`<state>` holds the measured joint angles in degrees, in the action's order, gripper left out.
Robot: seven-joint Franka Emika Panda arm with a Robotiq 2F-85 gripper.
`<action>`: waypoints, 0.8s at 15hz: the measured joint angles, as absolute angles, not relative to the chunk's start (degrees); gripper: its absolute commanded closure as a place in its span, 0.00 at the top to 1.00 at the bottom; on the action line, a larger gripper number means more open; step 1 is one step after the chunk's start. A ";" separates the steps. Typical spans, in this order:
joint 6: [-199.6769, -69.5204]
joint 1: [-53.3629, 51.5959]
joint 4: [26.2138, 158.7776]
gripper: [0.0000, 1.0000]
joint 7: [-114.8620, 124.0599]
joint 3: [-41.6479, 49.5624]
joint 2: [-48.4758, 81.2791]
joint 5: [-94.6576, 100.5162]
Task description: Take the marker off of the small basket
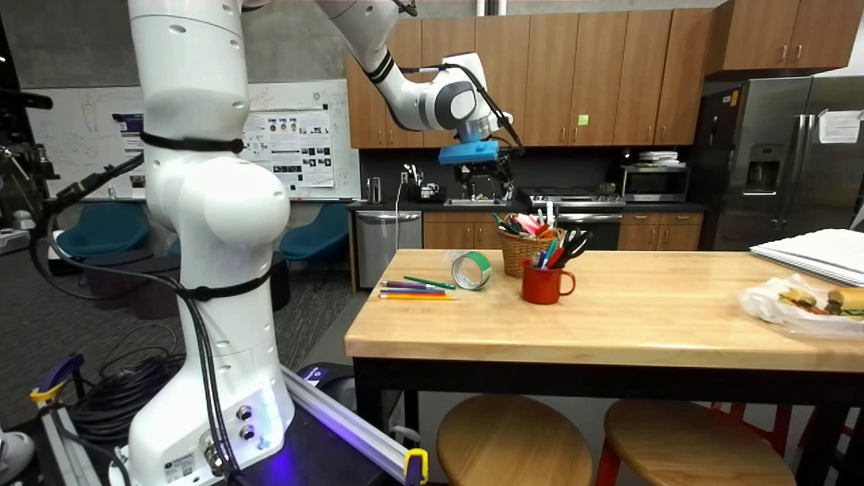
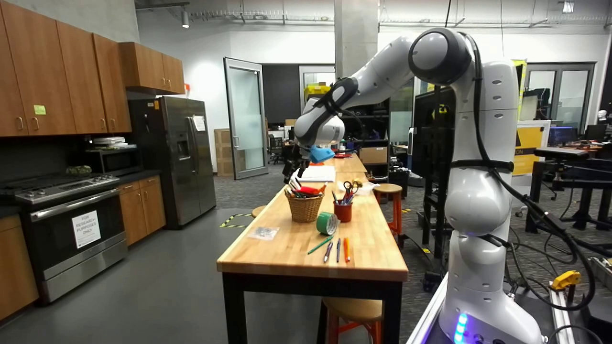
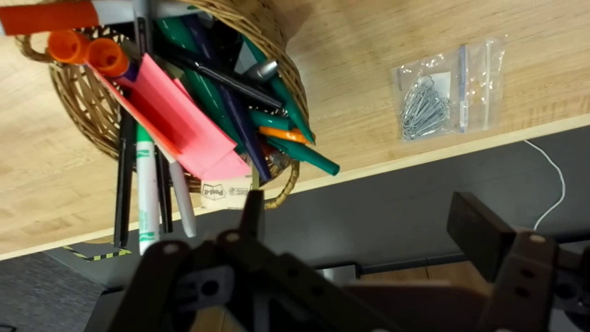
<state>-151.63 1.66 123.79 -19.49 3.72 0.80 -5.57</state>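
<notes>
At wicker basket [image 3: 267,34]: green-printed marker [image 3: 148,189], distinct from wrist only.

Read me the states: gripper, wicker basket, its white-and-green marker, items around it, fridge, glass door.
Gripper: open, holding nothing.
Wicker basket: upright, filled.
White-and-green marker: in the basket, leaning out past its rim.
Red mug: upright, filled.
Scissors: in the mug, handles up.
Tape roll: standing on edge.
Clear bag: lying flat, paper clips inside; seal unclear.
Loose writing tools: lying flat.
Fridge: doors shut.
Glass door: open.
</notes>
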 measured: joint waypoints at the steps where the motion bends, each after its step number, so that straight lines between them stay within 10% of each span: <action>1: -151.42 1.84 123.78 1.00 -19.19 3.74 0.83 -4.03; 12: -148.99 5.63 123.94 1.00 -18.62 6.27 0.59 6.84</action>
